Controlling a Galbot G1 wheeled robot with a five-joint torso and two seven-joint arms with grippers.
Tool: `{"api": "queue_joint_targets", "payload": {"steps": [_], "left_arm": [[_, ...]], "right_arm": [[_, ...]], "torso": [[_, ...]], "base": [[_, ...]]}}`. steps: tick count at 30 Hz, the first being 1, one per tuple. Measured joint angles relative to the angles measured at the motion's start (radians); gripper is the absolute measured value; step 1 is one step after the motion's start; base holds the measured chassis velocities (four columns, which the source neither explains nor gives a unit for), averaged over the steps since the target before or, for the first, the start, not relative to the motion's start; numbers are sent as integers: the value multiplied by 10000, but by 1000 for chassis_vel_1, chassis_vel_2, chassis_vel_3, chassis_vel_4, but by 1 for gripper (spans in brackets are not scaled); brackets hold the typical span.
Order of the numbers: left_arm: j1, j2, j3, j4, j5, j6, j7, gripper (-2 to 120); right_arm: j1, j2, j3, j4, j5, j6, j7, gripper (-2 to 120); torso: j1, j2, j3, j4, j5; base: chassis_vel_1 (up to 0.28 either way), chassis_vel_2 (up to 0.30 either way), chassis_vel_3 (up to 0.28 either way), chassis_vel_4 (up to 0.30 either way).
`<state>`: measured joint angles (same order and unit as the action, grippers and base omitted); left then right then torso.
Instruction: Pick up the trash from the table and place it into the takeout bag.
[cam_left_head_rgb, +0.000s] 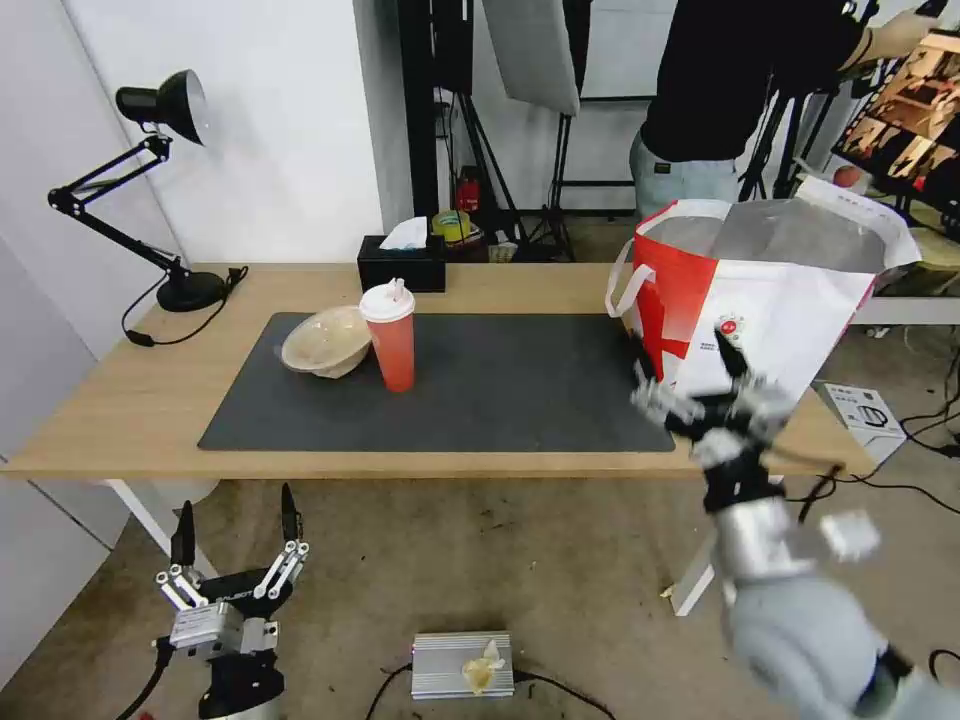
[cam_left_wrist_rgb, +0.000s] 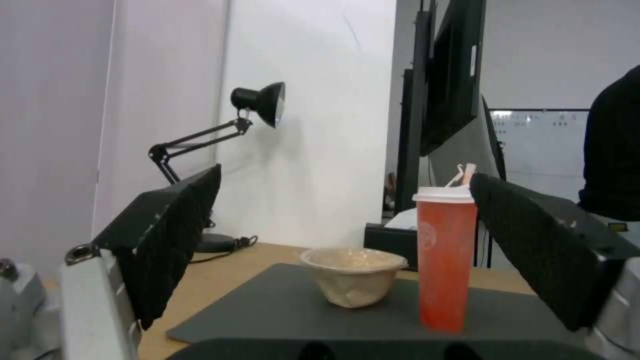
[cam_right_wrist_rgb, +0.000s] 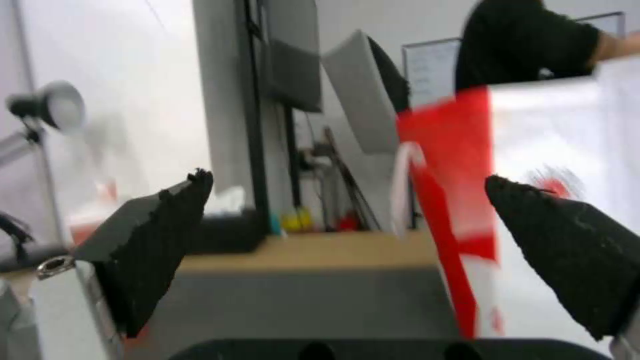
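Left gripper nearest the camera, low below the table edge, fingers spread apart, empty, pointing up toward the table; looks parked. Ahead of it and above, on the dark mat: the beige paper bowl and the red cup with white lid, touching or just beside each other, cup upright, bowl sitting level. Both are trash not yet picked.

Right gripper raised at the table's front edge, fingers apart, nothing held, right in front of the takeout bag. Bag stands open-mouthed on the table end just behind this gripper, foil lining showing, probably left open so items drop straight in. Cup and bowl lie well off to this gripper's left across the mat.

Large white bowl: cannot tell where it is; possibly already bagged.

Around: black tissue box behind the cup, desk lamp far beyond the left gripper. Mat between bag and cup is bare, so nothing blocks a reach; bag's loop handle could snag.
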<state>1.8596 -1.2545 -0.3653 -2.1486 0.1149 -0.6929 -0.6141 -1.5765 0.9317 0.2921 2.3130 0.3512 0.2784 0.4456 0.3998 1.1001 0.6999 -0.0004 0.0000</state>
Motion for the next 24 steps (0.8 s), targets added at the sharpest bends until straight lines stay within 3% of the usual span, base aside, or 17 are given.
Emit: {"api": "queue_joint_targets", "payload": {"steps": [6, 24], "left_arm": [[31, 6, 35, -27, 22, -31, 24, 100], [2, 52, 69, 3, 13, -102, 28, 100]], "right_arm": [[-1244, 755, -213, -37, -1458, 170, 142, 100], [-2263, 762, -212, -365, -2549, 6, 408, 100]], "torso": [[0, 0, 0, 3, -1], [2, 0, 1, 5, 1]], "base": [[0, 0, 0, 0], [0, 0, 0, 0]]}}
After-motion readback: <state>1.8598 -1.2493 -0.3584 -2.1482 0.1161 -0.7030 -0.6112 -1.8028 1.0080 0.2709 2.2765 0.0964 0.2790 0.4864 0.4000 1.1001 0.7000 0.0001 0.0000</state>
